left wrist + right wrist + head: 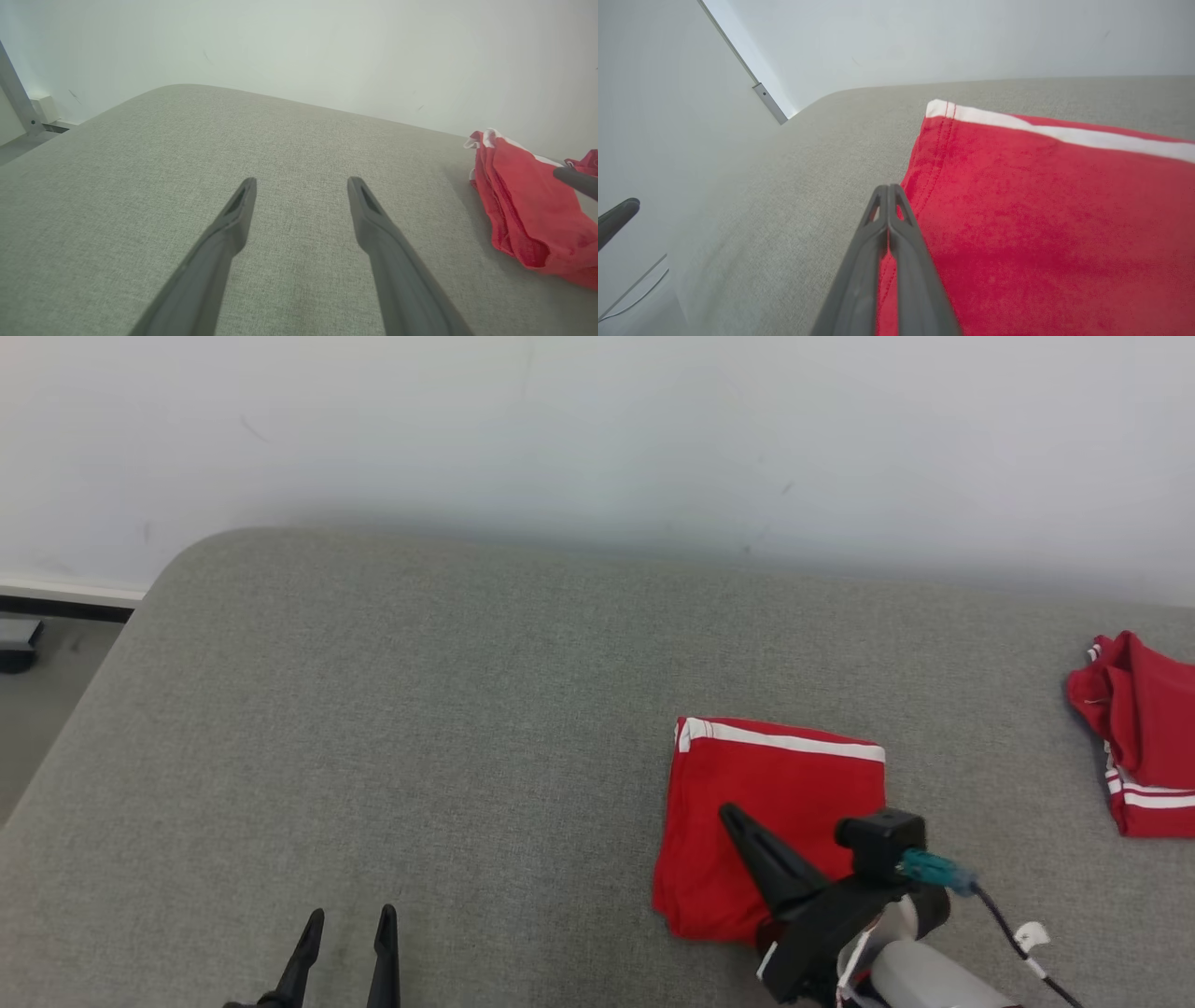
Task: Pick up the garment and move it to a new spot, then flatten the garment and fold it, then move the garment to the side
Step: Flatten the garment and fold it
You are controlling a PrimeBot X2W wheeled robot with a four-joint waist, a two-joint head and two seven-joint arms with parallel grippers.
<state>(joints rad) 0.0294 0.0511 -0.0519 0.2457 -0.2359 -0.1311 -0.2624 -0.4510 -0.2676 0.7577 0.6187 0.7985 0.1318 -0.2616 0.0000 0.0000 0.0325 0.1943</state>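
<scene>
The garment (pixel 775 803) is red with a white stripe along its far edge and lies folded into a rough square on the grey surface (pixel 420 709), right of centre. My right gripper (pixel 728 814) is shut, empty, its fingers lying over the garment's near-left part. From the right wrist, the closed fingertips (pixel 888 189) sit at the garment's (pixel 1041 210) left hem. My left gripper (pixel 350 919) is open over bare grey fabric at the lower left, well apart from the garment (pixel 528 205). In the left wrist view its fingers (pixel 238 205) spread wide, nothing between them.
A second red garment with white stripes (pixel 1144 737) lies crumpled at the right edge. A pale wall (pixel 597 429) runs behind the surface. The surface's rounded left corner drops to the floor (pixel 37 709), where a dark object (pixel 19 644) sits.
</scene>
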